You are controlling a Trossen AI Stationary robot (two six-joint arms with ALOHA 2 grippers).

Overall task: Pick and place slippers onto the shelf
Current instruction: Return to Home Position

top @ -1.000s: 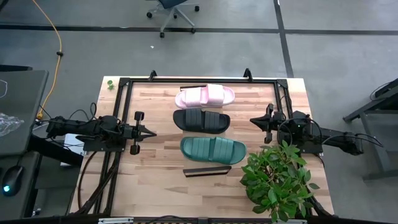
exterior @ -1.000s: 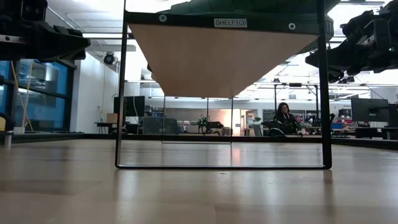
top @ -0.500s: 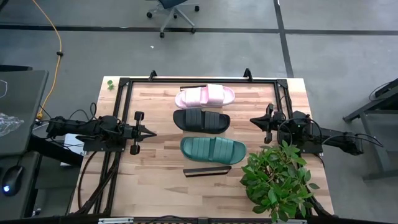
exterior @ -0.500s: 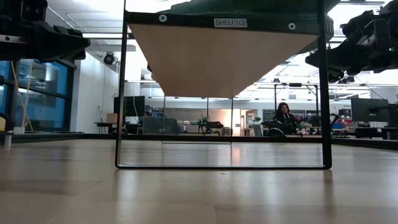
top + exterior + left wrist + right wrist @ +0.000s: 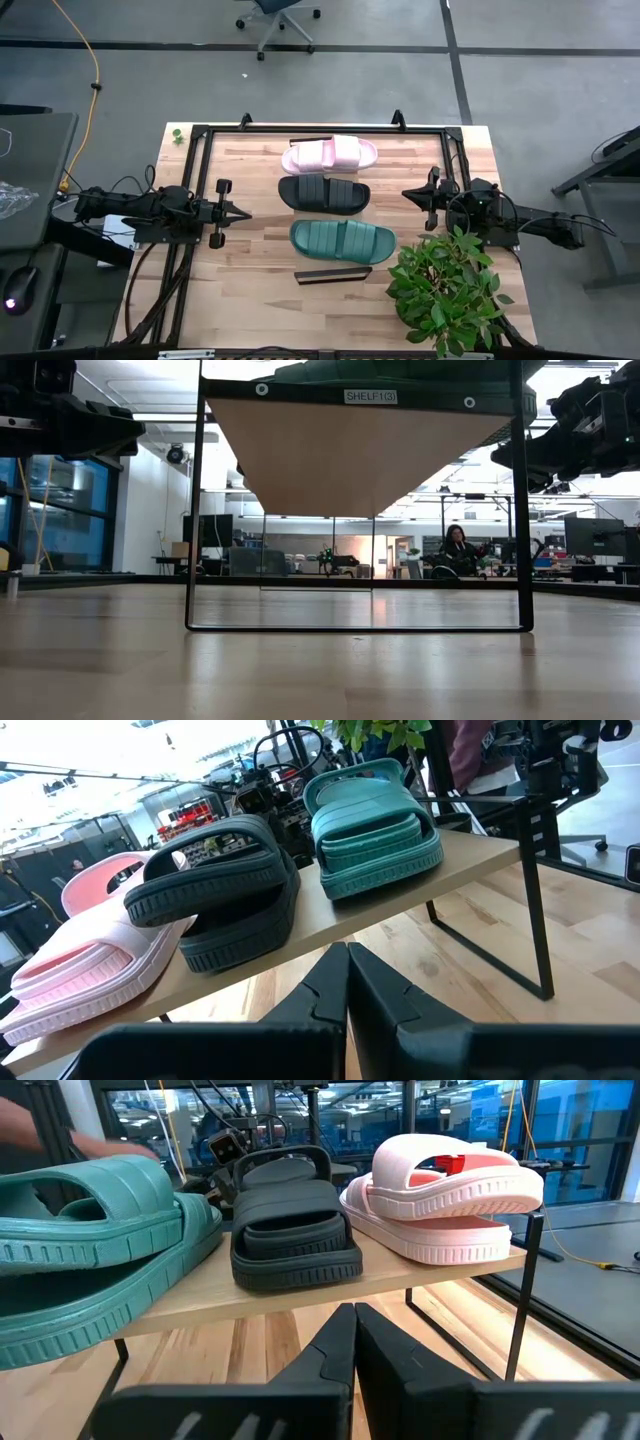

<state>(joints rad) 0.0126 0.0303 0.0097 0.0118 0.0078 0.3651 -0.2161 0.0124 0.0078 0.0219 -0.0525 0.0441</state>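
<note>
Slippers [image 5: 324, 193] all lie on the shelf [image 5: 466, 853], teal slipper [image 5: 343, 240], black slipper [image 5: 215, 900], pink slipper [image 5: 330, 154] abreast; likely light, squashy, grippy foam, best pinched across the ribbed strap; left gripper [image 5: 243, 212] and right gripper [image 5: 408, 194] closed, empty, parked off either long side of the shelf.

Ribbed pink slipper [image 5: 330, 154], black slipper [image 5: 323, 194] and teal slipper [image 5: 342, 240]; pale wood shelf [image 5: 300, 1295].
</note>
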